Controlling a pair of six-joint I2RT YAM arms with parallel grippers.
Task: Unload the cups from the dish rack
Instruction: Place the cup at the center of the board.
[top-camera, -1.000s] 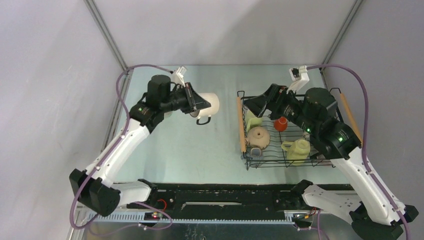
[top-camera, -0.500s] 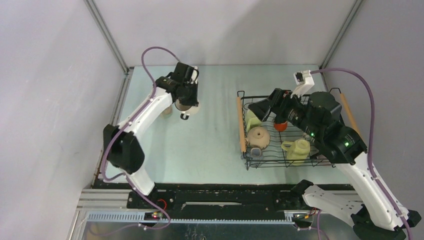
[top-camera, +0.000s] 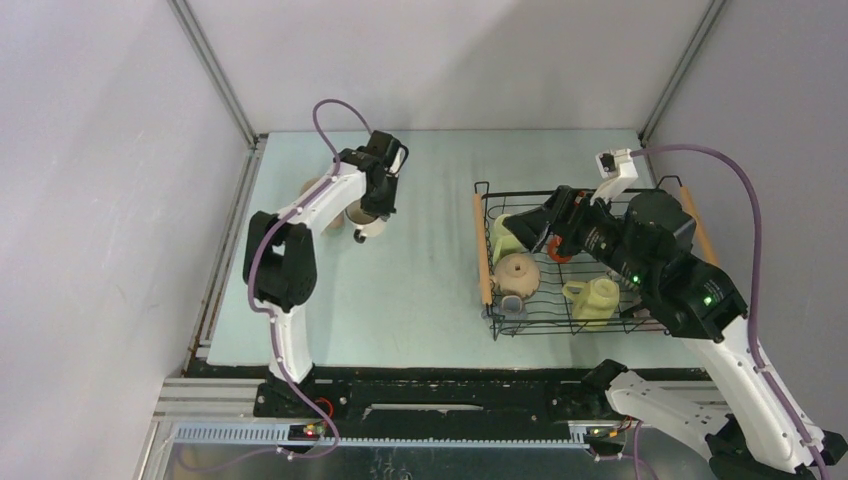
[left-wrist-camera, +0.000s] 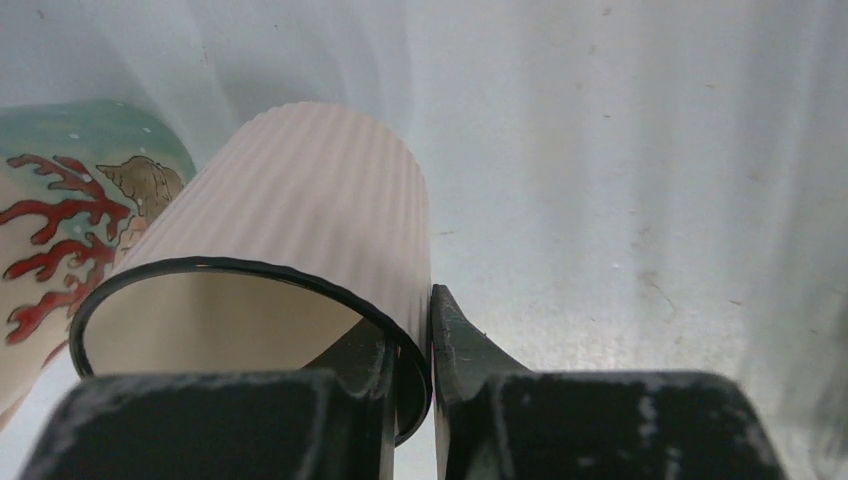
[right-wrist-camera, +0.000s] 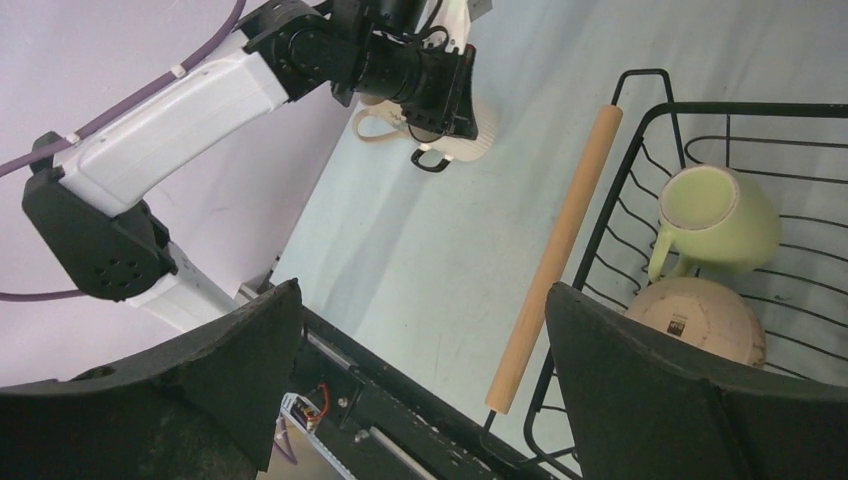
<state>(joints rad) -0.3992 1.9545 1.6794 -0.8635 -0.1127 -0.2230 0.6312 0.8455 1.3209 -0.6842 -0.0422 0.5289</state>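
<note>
left fingers (left-wrist-camera: 470, 375) pinch the ribbed cup (left-wrist-camera: 320, 200) by its rim to stand it on the table (left-wrist-camera: 650, 150) beside a coral-print cup (left-wrist-camera: 60, 220); right fingers (right-wrist-camera: 690, 400) gape over the rack (right-wrist-camera: 745, 107), ready for another.

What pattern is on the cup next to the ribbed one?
The patterned cup: red coral and a shell; left wrist view.

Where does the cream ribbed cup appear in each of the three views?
Top external: ribbed cup left of centre, left of the dish rack.
Left wrist: fills centre-left, very close.
Right wrist: top centre, beyond the rack.
Shared landmark: the left arm's jaws gripping its rim.
</note>
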